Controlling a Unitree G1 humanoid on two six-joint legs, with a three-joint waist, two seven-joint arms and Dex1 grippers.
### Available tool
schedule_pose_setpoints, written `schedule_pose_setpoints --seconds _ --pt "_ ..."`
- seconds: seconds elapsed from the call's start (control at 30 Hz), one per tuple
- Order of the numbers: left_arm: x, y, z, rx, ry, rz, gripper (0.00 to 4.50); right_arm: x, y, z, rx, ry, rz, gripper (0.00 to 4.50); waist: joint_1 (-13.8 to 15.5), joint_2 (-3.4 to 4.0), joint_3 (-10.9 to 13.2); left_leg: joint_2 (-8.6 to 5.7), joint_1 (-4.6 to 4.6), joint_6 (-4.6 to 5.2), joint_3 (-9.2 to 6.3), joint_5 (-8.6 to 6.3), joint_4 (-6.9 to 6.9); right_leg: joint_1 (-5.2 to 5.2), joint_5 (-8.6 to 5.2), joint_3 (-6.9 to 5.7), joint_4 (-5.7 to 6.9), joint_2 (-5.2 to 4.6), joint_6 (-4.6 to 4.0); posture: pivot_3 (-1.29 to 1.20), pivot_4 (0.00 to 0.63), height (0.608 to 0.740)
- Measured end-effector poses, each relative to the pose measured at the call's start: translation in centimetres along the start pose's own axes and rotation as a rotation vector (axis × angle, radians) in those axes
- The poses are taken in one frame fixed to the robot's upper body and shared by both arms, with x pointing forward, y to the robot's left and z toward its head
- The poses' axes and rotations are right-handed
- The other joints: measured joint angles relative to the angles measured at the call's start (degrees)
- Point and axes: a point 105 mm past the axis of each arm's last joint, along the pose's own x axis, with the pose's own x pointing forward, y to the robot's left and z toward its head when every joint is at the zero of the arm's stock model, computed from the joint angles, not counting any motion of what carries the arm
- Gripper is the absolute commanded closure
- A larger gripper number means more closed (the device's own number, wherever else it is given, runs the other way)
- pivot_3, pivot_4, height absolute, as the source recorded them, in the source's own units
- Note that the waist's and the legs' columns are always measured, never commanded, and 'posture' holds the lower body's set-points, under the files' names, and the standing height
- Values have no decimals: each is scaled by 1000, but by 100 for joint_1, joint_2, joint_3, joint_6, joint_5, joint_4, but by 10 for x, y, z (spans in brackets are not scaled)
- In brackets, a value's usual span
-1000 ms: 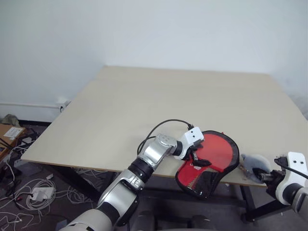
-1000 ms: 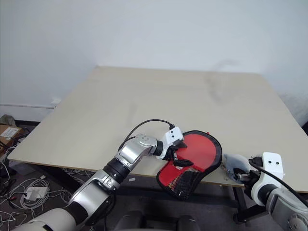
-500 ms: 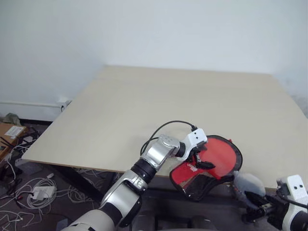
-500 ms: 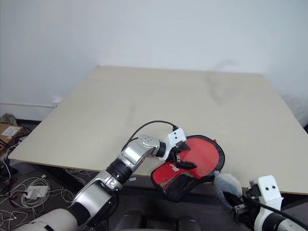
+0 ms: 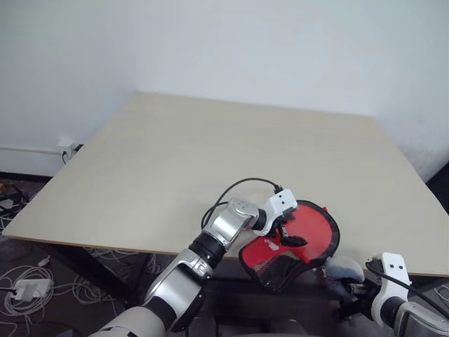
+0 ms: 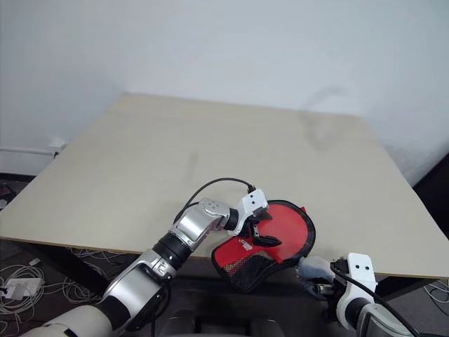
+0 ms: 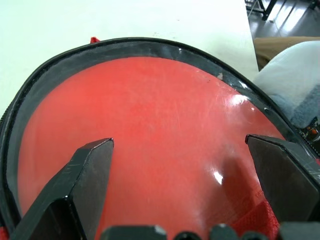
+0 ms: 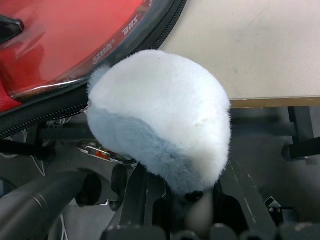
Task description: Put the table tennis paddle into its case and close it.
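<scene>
Paddle (image 7: 150,145) lies inside the open case (image 5: 270,263), its red face ringed by the black zipper edge, in the lower centre of the head views; the pouch overhangs the near edge of the table (image 5: 210,154). The left gripper (image 5: 289,232) rests over that red face with its fingers (image 7: 82,185) spread wide, apparently pressing rather than pinching. The right gripper (image 5: 345,298), low in the lower right corner, is clamped on a grey-white fluffy lump (image 8: 160,120) that seems tied to the zipper pull.

Compared with a second ago, the right gripper and the lump have dropped from table level to below the edge and drawn inward, and the case has slid and turned a little with them while the left arm has stayed put. That reads as the zipper being tugged along, so closing is probably under way; how far the zip has run cannot be told.

The table is pale wood and otherwise bare, against a white wall (image 5: 224,42). Cables (image 5: 28,288) litter the floor at lower left.
</scene>
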Motion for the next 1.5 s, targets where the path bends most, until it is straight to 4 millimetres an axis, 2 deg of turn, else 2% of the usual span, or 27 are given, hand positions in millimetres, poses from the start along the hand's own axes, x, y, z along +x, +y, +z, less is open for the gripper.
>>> schedule_pose_setpoints --seconds 0.13,0.23,0.33,0.5,0.63,0.87,1.0,1.17,1.37,1.5 --pt "0 1 0 1 2 8 0 -1 4 1 -7 4 27 4068 -10 -1 -1 5 8 -7 1 -5 -5 -1 2 -4 4 2 -4 0 0 740" --pt "0 2 0 0 -1 12 0 -3 6 3 -34 13 68 4068 -65 25 -2 -1 8 0 14 -11 6 2 2 9 4 -3 -3 0 0 740" --pt "-1 2 0 0 -2 14 0 -7 8 7 -33 7 112 3081 -98 61 -4 -6 10 1 14 -12 8 5 2 15 4 -3 -3 0 0 740" --pt "-1 2 2 1 -7 16 0 -27 22 19 -85 -27 241 1280 -120 157 -9 -20 16 8 12 -17 10 10 1 26 9 -2 -1 0 0 740" --pt "-1 2 2 0 -9 16 0 -36 25 29 -104 -65 287 39 -122 200 -15 -21 19 8 10 -17 9 10 0 25 12 0 -1 0 0 740" --pt "0 2 3 -1 -12 12 0 -44 24 48 -215 -104 306 39 -121 203 -12 -27 14 10 10 -19 12 10 0 30 7 -3 0 0 0 740" --pt "0 2 3 -6 -13 13 0 -46 11 50 -316 -34 280 39 -122 201 -10 -27 15 11 9 -20 15 10 -1 30 7 -3 0 0 0 740" --pt "0 2 4 -8 -13 10 0 -42 8 42 -315 33 332 39 -120 202 -9 -29 14 11 9 -20 15 9 -1 30 7 -3 0 0 0 740" --pt "-1 3 4 -15 -13 14 0 -35 12 12 -277 141 391 39 -124 202 -8 -30 14 11 9 -21 16 9 -2 32 7 -4 2 0 0 740" --pt "-2 3 4 -19 -12 16 0 -19 22 0 -239 170 432 39 -127 200 -7 -29 15 10 8 -21 15 7 -2 31 7 -4 2 0 0 740"
